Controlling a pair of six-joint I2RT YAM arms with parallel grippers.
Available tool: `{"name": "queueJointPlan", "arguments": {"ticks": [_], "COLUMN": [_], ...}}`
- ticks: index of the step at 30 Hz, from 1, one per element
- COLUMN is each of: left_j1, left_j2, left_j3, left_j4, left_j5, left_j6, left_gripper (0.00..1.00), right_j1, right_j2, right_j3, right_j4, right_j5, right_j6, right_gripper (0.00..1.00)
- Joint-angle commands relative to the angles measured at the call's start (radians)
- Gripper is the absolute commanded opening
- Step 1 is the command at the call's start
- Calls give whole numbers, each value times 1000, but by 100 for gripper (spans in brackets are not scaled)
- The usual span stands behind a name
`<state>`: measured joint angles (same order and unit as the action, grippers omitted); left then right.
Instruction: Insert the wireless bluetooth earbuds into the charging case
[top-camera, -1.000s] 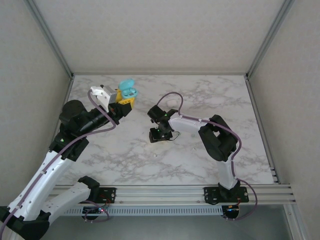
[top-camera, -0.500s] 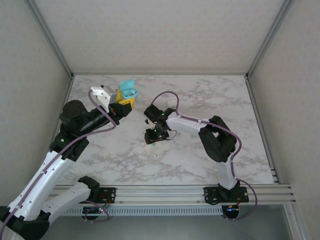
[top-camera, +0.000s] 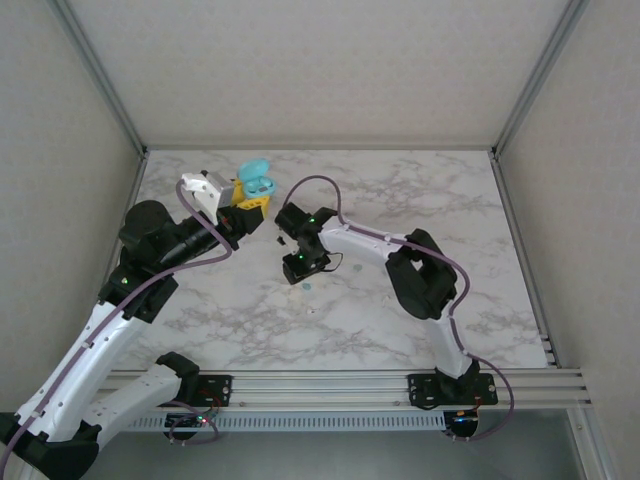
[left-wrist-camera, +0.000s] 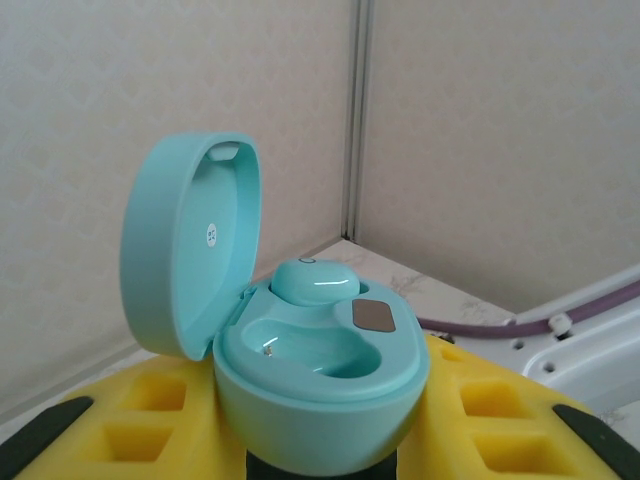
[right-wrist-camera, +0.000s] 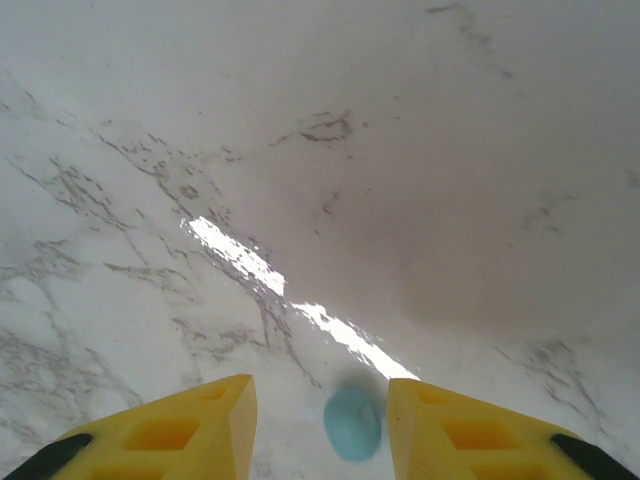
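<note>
Straddling 1 teal earbud (right-wrist-camera: 352, 424), right tool (right-wrist-camera: 320, 405) parted, left tool (top-camera: 251, 201) clamped on case (left-wrist-camera: 322, 392), mint earbud (left-wrist-camera: 313, 281) inside

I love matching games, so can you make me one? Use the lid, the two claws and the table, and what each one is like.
Things:
1 lid
2 left claw
3 right claw
4 table

Descriptions:
a white marble
b holds the case
c flipped up
d open, a bud in the gap

Pairs: 1-c, 2-b, 3-d, 4-a
</note>
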<state>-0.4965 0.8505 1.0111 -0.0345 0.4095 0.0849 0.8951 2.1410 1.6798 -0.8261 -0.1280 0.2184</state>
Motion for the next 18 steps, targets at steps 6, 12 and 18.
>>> {"name": "queueJointPlan", "arguments": {"ticks": [6, 12, 18], "left_j1": [-7, -8, -8], "left_j2": [-23, -18, -16], "left_j3": [-9, -8, -11], "left_j4": [30, 34, 35], "left_j5": [-1, 2, 7], "left_j6": [-10, -10, -14], "left_gripper": [27, 27, 27], "right_j1": [30, 30, 31], "right_j2": [92, 111, 120], "right_j3": [112, 129, 127], "right_j4": [-175, -227, -232], "right_j5": [53, 45, 45], "right_j6": [-124, -173, -185], "right_gripper": [40, 40, 38]}}
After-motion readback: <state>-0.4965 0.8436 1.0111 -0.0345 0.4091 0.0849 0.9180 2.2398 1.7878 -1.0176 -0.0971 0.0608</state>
